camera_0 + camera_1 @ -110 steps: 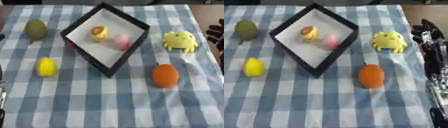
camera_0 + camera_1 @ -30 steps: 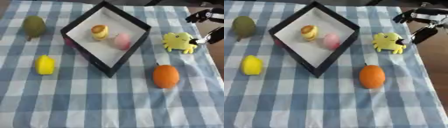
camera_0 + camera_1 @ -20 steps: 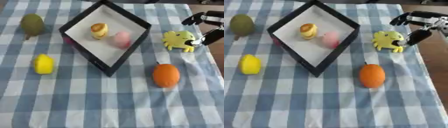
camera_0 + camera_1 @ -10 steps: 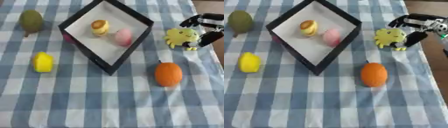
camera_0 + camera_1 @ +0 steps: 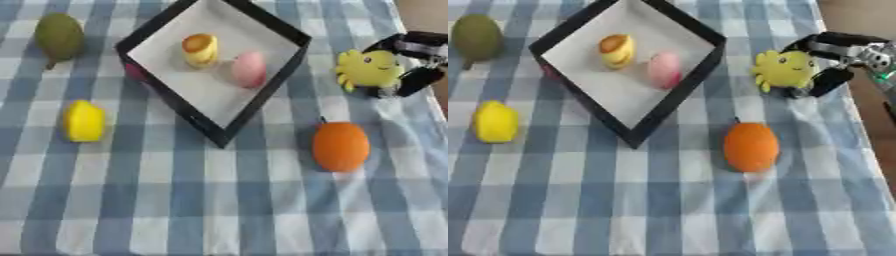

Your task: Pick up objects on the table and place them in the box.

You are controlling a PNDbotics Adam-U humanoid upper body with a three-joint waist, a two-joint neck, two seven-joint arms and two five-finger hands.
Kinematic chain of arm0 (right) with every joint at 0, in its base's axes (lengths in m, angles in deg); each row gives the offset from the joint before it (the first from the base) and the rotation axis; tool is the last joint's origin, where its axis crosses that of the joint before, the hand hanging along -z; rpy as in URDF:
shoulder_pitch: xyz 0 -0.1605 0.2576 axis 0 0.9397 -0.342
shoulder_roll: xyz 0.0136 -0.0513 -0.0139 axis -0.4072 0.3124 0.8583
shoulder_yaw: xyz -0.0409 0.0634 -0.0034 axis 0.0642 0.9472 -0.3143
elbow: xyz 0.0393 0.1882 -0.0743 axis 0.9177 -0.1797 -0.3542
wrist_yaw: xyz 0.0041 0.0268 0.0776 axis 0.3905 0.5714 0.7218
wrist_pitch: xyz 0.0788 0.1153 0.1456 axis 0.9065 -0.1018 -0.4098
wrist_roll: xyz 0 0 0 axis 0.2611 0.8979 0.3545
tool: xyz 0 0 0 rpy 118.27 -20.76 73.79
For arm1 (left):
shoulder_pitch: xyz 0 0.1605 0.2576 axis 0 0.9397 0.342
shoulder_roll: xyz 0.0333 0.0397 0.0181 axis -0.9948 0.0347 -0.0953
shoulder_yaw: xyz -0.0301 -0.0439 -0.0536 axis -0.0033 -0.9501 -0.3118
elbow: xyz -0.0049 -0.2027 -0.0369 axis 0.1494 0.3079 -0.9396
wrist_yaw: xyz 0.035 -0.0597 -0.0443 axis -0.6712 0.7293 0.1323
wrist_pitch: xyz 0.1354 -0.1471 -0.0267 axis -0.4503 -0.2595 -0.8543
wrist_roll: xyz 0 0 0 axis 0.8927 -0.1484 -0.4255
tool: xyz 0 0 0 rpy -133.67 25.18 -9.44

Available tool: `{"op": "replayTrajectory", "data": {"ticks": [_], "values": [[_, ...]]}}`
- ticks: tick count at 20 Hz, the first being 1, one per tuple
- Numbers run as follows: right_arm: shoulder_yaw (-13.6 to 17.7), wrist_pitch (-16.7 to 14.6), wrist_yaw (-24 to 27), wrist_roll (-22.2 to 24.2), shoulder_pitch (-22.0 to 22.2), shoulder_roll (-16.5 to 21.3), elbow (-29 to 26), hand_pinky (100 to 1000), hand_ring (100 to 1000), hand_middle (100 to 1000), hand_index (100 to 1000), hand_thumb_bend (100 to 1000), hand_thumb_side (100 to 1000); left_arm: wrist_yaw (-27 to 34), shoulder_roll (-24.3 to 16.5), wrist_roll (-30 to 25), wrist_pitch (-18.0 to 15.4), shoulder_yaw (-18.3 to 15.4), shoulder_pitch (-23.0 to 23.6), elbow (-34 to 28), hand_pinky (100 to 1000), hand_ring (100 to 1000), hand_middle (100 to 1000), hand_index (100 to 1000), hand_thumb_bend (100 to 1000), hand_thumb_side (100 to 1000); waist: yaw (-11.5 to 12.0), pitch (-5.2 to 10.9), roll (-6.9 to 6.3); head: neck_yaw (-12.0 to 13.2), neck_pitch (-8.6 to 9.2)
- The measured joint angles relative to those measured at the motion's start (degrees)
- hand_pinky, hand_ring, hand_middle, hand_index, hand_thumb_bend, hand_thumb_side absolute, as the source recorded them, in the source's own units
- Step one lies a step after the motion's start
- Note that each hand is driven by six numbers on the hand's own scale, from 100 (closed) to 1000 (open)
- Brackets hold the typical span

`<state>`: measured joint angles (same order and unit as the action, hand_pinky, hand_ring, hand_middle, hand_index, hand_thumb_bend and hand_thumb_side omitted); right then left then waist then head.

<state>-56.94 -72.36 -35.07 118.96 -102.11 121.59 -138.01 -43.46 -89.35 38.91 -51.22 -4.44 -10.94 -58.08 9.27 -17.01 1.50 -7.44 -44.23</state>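
Box contents: your black-walled box with the white floor sits well to the left of the fingers and holds a yellow-and-orange piece and a pink egg-shaped piece, side by side and near each other.
Far left of the fingers: you have a green pear-like fruit at the far corner of the blue-and-white checked tablecloth, and a lemon nearer to you, both outside the box.
Near side of the fingers: an orange lies on the cloth, apart from the box and nearer than the hand.
At the fingers: the yellow crab toy lies on the cloth just right of the box's right corner; it is the piece you are on.
Right hand: your right hand comes in from the right edge, with dark fingers curled round the toy's far and right sides. You cannot tell from either view whether they touch the toy or have closed on it.
Left hand: it shows in neither view.
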Motion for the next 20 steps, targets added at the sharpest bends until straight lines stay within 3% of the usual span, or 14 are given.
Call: {"op": "replayTrajectory", "data": {"ticks": [1, 6, 12, 20], "values": [[0.0, 0.1, 0.0, -0.2, -0.1, 0.0, 0.0, 865, 820, 700, 824, 343, 107, 0.0, 0.0, 0.0, 0.0, 0.0, 0.0, 0.0, 866, 1000, 997, 882, 120, 881, 0.0, 0.0, 0.0, 0.0, 0.0], [0.0, 1.3, 1.2, -2.1, -0.1, -0.4, 0.1, 845, 776, 594, 737, 109, 100, 0.0, 0.0, -0.2, 0.0, 0.0, -0.1, 0.0, 866, 1000, 997, 882, 120, 881, -0.1, 0.0, 0.0, 0.0, 0.0], [-0.2, 3.1, 5.8, -4.6, 0.3, -0.2, -2.7, 834, 760, 573, 717, 100, 100, 0.0, 0.0, -0.3, -0.1, 0.0, -0.1, 0.0, 867, 1000, 996, 882, 121, 877, -0.5, 0.02, 0.0, 0.3, 0.0], [0.0, 4.7, 10.3, -5.2, 0.0, 3.1, -10.3, 831, 754, 570, 717, 100, 100, 0.0, -0.1, -0.3, -0.1, 0.0, 0.0, 0.0, 867, 1000, 998, 884, 119, 868, -1.5, 0.16, 0.02, 0.3, 0.0]]}}
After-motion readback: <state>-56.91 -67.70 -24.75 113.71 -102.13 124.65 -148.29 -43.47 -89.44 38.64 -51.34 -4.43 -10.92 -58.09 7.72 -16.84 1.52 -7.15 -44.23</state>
